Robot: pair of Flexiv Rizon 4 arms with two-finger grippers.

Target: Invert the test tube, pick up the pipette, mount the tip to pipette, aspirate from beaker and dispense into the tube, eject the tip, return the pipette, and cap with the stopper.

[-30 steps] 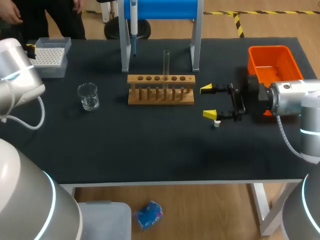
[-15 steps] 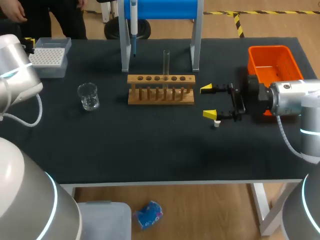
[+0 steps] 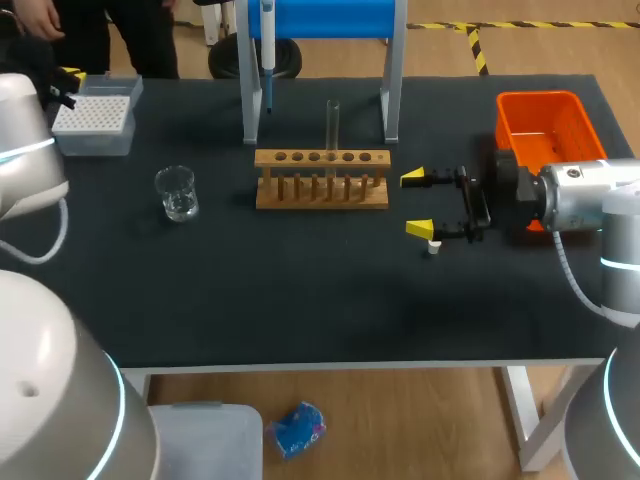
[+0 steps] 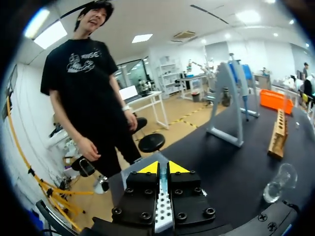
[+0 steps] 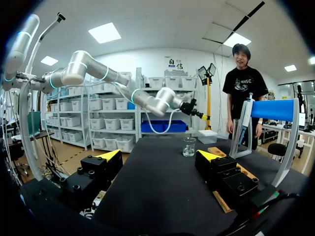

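Beaker (image 3: 176,193) sits left of rack (image 3: 322,180), probable stopper (image 3: 435,247) right, near right pincer (image 3: 415,203).

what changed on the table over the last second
The left arm swung left, carrying the left gripper farther from the camera, beside the tip box. Nothing was grasped or released. The right gripper, test tube, beaker and pipette stayed put.

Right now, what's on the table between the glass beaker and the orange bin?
The head view shows the wooden rack holding an upright test tube, then the open right gripper with a small white stopper by it.
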